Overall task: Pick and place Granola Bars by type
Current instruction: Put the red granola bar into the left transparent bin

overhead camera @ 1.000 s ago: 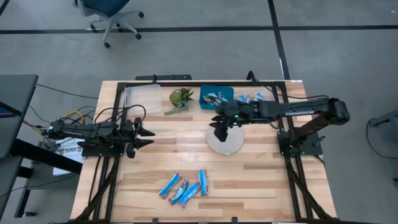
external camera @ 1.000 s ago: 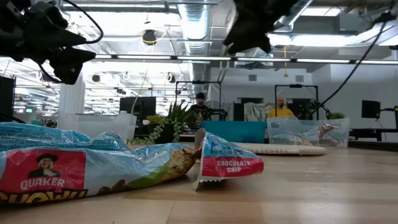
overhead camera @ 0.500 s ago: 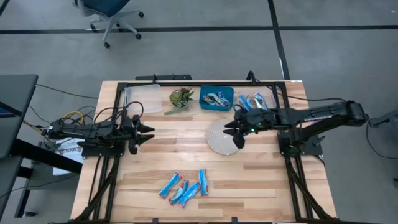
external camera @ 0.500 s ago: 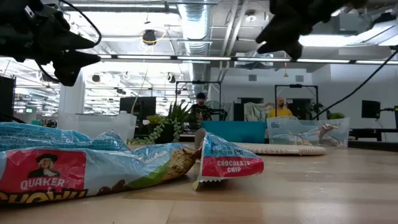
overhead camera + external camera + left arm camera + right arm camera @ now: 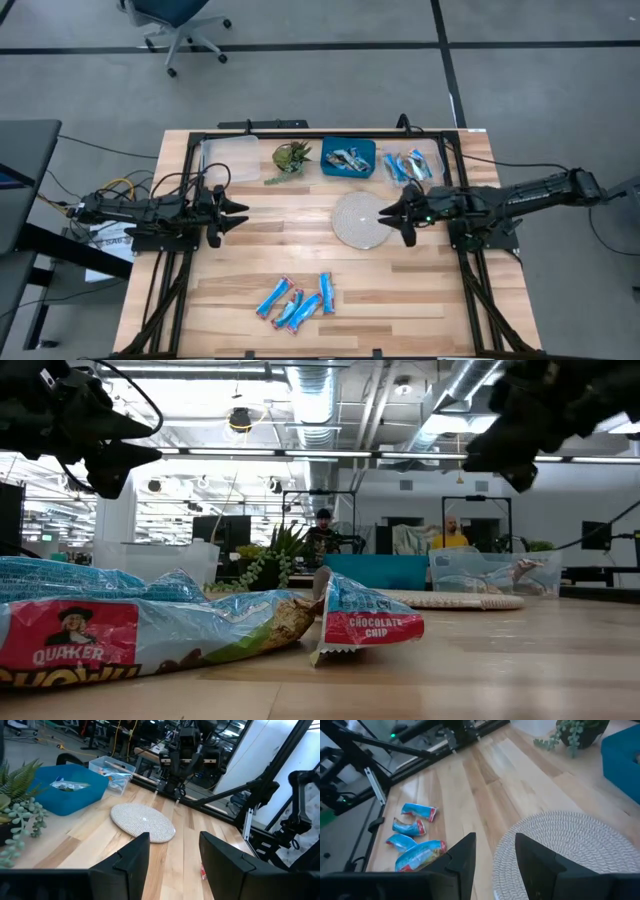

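High view: four Granola Bars (image 5: 297, 301) with bright blue wrappers lie bunched at about six o'clock on the tabletop (image 5: 250, 250), their edges overlapping so the exact count is hard to fix. More bars sit in the blue bin (image 5: 349, 157) at twelve o'clock and in the clear bin (image 5: 408, 165) beside it at one o'clock; how many each holds cannot be made out. One round woven mat (image 5: 361, 220) lies near the centre. The right pincer (image 5: 392, 213) hangs at the mat's three o'clock edge, fingers spread, empty. The left pincer (image 5: 238, 215) waits at nine o'clock, also spread and empty.

Low view: two bars fill the foreground, one cut off at the frame edge, one reading "chocolate chip" (image 5: 365, 621). Both arms are dark shapes overhead.

Left wrist view: its two fingers (image 5: 131, 865) stand apart with nothing between; the mat (image 5: 142, 821), blue bin (image 5: 70, 787) and a plant (image 5: 20, 805) show beyond.

Right wrist view: fingers (image 5: 462, 860) parted and empty over the mat (image 5: 570, 850); four bars (image 5: 415, 837) lie far off.
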